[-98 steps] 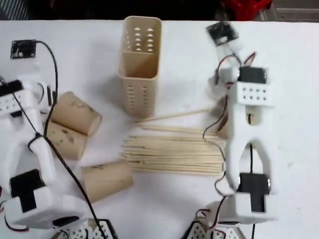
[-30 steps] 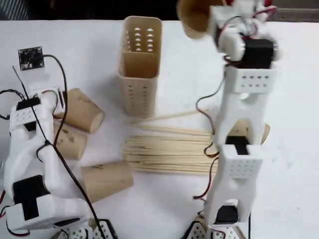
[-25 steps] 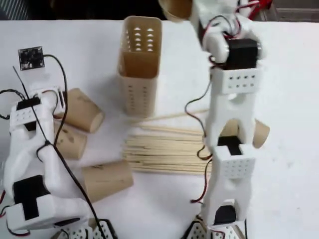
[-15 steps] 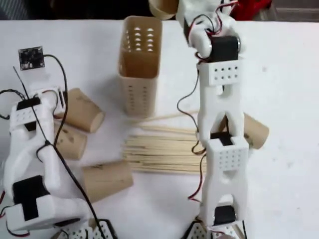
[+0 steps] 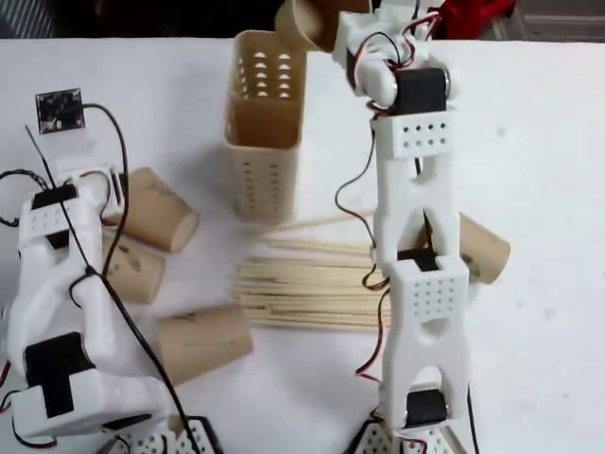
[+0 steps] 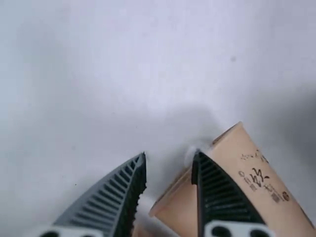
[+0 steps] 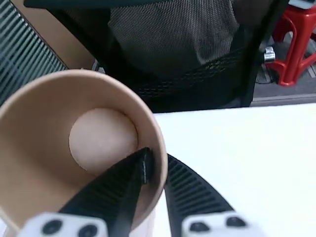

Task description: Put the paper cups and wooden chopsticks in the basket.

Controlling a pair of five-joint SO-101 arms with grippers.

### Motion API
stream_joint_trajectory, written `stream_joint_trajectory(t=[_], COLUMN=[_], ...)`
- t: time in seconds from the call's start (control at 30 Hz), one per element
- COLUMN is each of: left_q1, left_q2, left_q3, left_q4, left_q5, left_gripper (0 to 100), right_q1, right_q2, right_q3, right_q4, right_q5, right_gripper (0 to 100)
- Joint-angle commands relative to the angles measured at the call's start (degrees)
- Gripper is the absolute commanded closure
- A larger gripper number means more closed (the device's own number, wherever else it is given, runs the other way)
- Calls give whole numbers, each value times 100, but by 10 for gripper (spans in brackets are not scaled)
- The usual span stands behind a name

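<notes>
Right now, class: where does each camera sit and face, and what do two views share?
High view: fixed above the table, overlooking basket, chopsticks, cups, left arm, right arm.
Left wrist view: on the left arm, facing table and a lying cup; open jaws show.
Right wrist view: on the right arm, facing a chair beyond the table; jaws pinch the held cup.
Shared with high view: the held cup.
</notes>
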Motion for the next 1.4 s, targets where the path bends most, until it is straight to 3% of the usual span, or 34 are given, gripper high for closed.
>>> stream_joint_trajectory(t=[0.0, 0.43, 0.67, 0.97, 1.37], left_q1=[180, 154, 154, 154, 154], left_q2=[66, 66, 66, 66, 66], left_q3=[202, 202, 202, 211, 211], left_q4=[-9, -9, -9, -9, -9], left_q5=[18, 18, 18, 18, 18], left_gripper=[830, 830, 830, 830, 830], right_q1=[-31, -954, -892, -919, -884], right_q2=[-593, -1077, -1077, -514, -462], right_q3=[-123, -62, -62, -167, -721], right_q4=[215, 1165, 1138, 1156, 1200], right_q5=[70, 580, 571, 580, 589], right_gripper=[981, 981, 973, 796, 810])
